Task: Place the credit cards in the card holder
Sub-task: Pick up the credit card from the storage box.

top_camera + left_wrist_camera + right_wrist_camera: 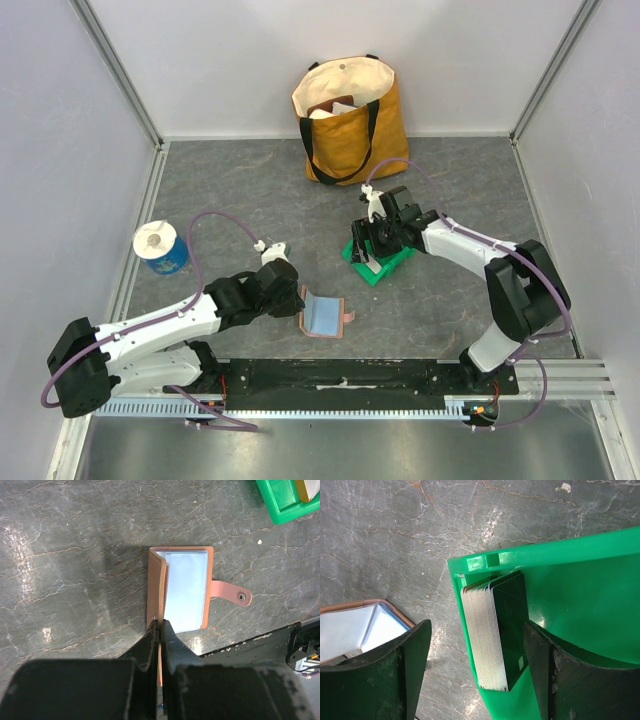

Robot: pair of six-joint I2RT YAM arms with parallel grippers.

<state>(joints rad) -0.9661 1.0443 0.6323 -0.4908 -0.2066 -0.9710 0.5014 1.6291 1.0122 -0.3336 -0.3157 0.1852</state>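
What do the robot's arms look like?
The left arm and right arm are white tubes with chunky black joints. A thin purple cable loops along each. The left gripper and right gripper each have two thick black fingers.

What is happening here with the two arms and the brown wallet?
The left gripper is shut on the edge of one cover of the card holder, which lies open on the table with its pale blue sleeves showing. The right gripper is open over the green bin, its jaws on either side of a stack of credit cards standing on edge in one corner. No card is gripped yet.
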